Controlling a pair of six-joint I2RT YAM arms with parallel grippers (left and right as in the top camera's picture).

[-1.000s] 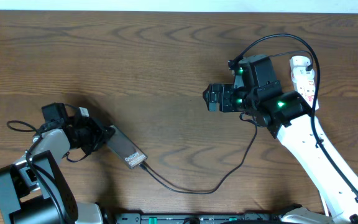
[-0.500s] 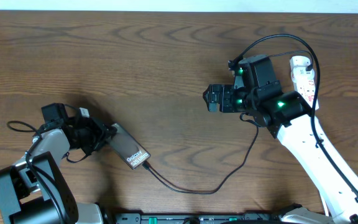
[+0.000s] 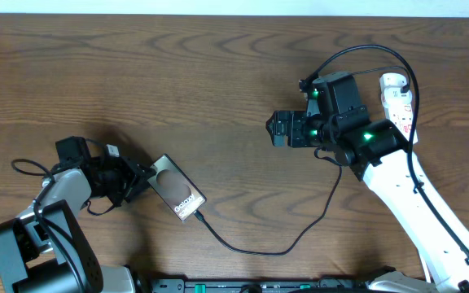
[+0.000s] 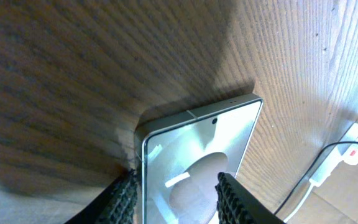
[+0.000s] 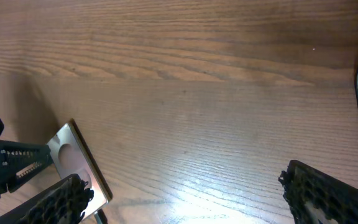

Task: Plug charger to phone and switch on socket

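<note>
The phone (image 3: 176, 194) is being let go at one end by the left hand (image 3: 146, 181), seemingly after being steadied for the charger (image 3: 259, 251) met at its other end; the right hand (image 3: 279, 129) is held open, empty, apart from the socket (image 3: 399, 102).

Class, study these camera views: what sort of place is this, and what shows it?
Likely a robotics lab bench: robot arms at a wooden table, the left gripper letting go of a phone, with its charger cable and a white power strip.

Count: 1 phone (image 3: 176, 194); 1 charger (image 3: 255, 251); 1 socket (image 3: 399, 102); 2 hands: left hand (image 3: 141, 181), right hand (image 3: 277, 129); 1 tabletop (image 3: 177, 73).
</note>
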